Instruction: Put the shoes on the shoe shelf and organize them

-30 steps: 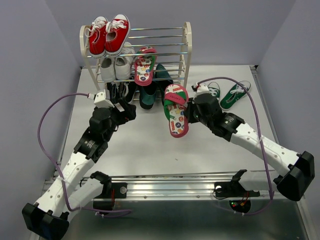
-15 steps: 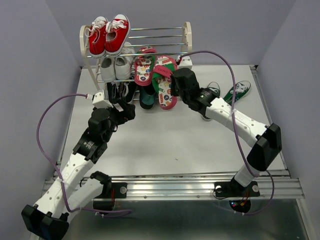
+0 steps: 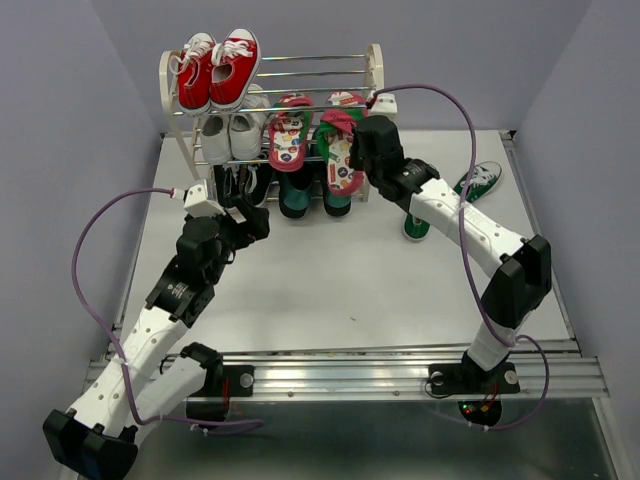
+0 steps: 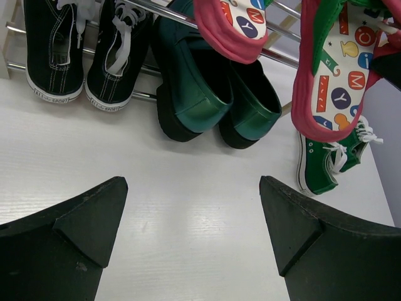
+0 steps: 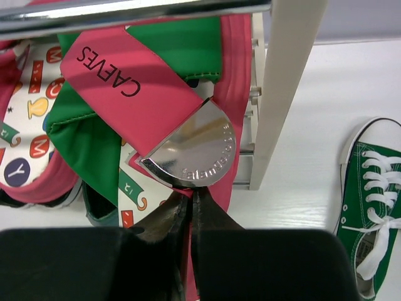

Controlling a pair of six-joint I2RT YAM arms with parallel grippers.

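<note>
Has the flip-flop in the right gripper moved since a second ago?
Yes: the held flip-flop went from just in front of the shoe shelf up to it, beside the other flip-flop.

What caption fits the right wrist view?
Shut right gripper pinches red green-strapped flip-flop at chrome-rodded cream shoe shelf; green white-laced sneaker lies beside.

Rods (image 5: pixel 125 11) shiny chrome — slip-ons (image 4: pixel 200 100) glossy, flip-flop (image 5: pixel 156 94) matt, tbl (image 4: pixel 188 219) matt.

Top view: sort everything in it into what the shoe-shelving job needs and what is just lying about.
Job:
- shelf
- flip-flops, one on the middle tier, one in the right gripper
- teal slip-ons, bottom tier
- green sneakers, on the table

Lying about:
- red sneakers, top tier
- white sneakers, middle tier
- black sneakers, bottom tier
</note>
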